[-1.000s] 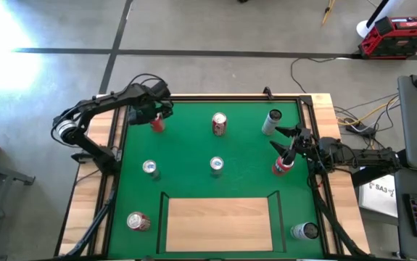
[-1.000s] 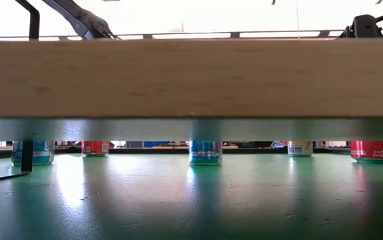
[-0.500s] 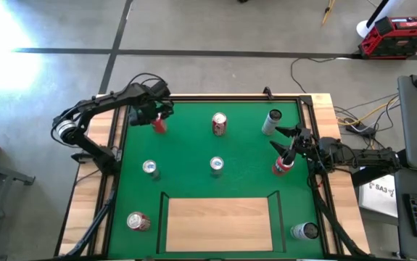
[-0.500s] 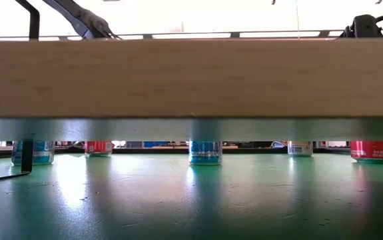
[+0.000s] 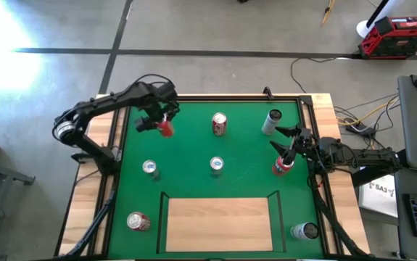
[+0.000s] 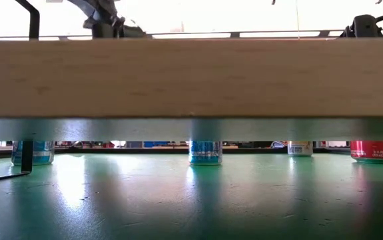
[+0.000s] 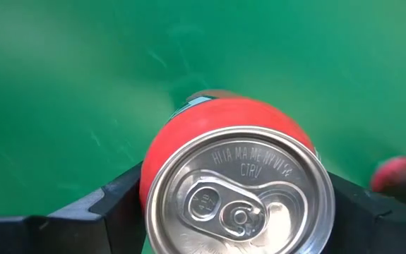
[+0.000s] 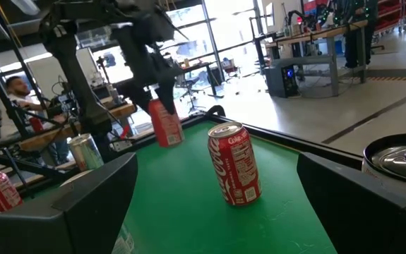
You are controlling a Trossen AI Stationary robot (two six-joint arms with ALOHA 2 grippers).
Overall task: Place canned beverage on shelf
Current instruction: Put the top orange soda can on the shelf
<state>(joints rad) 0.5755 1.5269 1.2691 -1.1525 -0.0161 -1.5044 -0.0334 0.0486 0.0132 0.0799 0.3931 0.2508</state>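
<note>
My left gripper [image 5: 162, 118] hangs over the far left of the green mat [image 5: 193, 181], shut on a red can [image 5: 166, 128], which also shows in the left wrist view as a red can [image 7: 238, 190] seen from its top. In the right wrist view that same red can [image 8: 164, 121] is off the mat. The shelf [image 5: 219, 223], a pale wood board with a thin black rail, lies at the mat's near edge. My right gripper [image 5: 283, 139] waits open and level at the mat's right edge, beside another red can [image 5: 282, 165]. My left gripper pinches the red can between its two fingers [image 7: 118, 204], one on each side of its upper wall [image 7: 150, 173]. The fingers come from above, pointing down. The can hangs below them, clear of the mat and a little tilted.
A red-and-white can [image 5: 219, 124] and a silver can [image 5: 270, 122] are at the far side of the mat. Two blue cans [image 5: 150, 168] [image 5: 216, 165] stand mid-mat. A red can [image 5: 138, 220] is left of the shelf and a silver can [image 5: 304, 231] right of it.
My left gripper has risen and gone a little toward the table's right and near side, rolling its wrist. The red can has come up with it, lifted clear of the mat; in the low view it no longer stands on the mat.
</note>
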